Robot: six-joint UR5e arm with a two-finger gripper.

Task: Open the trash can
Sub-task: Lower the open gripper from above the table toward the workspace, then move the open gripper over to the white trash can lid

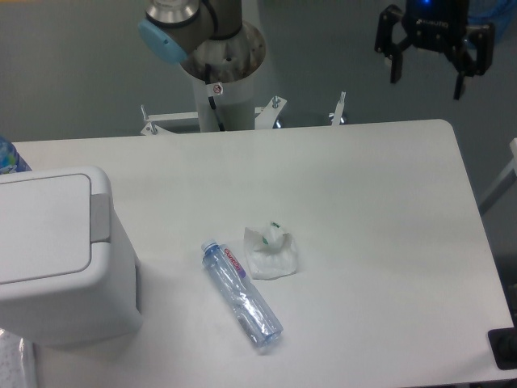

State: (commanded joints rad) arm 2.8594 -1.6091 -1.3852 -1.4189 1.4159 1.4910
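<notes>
The trash can is a large white boxy bin at the left of the table. Its flat lid is down, with the grey push tab on its right edge. My gripper hangs high at the top right, above the table's far right corner, far from the bin. Its black fingers stand apart, open and empty.
A clear plastic bottle lies on the white table right of the bin. A crumpled white tissue lies next to it. The arm's base stands behind the table. A blue object shows at the left edge.
</notes>
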